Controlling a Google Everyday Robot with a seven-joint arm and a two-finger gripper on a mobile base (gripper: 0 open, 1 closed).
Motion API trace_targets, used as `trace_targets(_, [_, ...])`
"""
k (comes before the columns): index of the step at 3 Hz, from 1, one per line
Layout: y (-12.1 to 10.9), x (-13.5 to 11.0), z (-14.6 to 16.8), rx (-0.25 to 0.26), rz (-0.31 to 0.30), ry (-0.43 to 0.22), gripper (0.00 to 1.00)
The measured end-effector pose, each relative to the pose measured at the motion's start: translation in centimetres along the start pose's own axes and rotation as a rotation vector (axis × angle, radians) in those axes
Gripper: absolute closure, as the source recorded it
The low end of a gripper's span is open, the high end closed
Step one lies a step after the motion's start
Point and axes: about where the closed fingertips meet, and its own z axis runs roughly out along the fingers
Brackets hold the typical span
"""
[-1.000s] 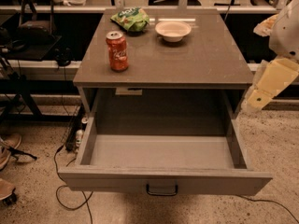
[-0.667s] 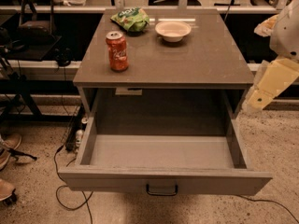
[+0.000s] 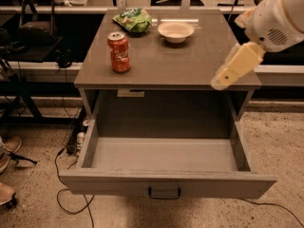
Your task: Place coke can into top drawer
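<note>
The coke can [image 3: 118,52] stands upright on the left of the cabinet top [image 3: 185,63], well apart from the gripper [image 3: 236,66] at the right edge; the gripper is parted. The top drawer [image 3: 213,184] is already pulled open on the near side, so the step in hand looks like the reach, leftward to the can.

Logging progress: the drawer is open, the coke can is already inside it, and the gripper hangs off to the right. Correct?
Not quite. The camera view shows the can standing on the tabletop, left side, not in the drawer. The drawer is open and the gripper hangs at the right.
</note>
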Motion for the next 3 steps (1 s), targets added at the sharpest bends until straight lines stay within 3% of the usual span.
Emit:
trace_targets(1, [-3.4,-3.0,3.9,0.012,0.091,-0.146,0.00])
trace_targets(2, [-5.2,-6.6,8.2,-0.008,0.187,-0.229,0.00])
trace_targets(3, [-4.2,-11.4,12.0,-0.030,0.254,-0.245,0.00])
